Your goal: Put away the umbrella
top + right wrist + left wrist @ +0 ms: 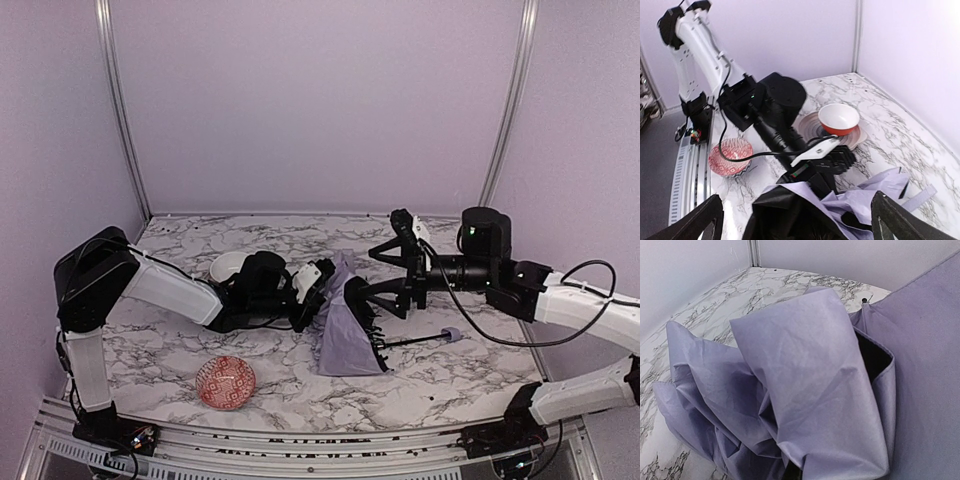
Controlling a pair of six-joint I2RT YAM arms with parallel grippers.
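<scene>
The umbrella (345, 335) is seen lying partly collapsed on the middle of the table (470, 385), between the 2 grippers. Its lavender fabric (810, 390) is heaped toward the left and its black ribs (368, 320) are fanned out on the right. Its thin shaft (415, 342) is laid across the marble to the knob (451, 335) at the right end.

The left gripper (323, 283) is closed, and a fold of fabric is clamped in it at the umbrella's far edge, where the cloth is lifted into a peak. Its fingers are not seen in the left wrist view, which is filled by bunched fabric.

The right gripper (388, 270) is held just beside the ribs, with its 2 fingers (695, 222) spread wide. Nothing is gripped by them. The umbrella is seen low between them, and whether it is touched cannot be told.

A patterned bowl (226, 382) is set near the front left, well apart from the umbrella. A white bowl (230, 266) on a plate (807, 125) is placed behind the left arm.
</scene>
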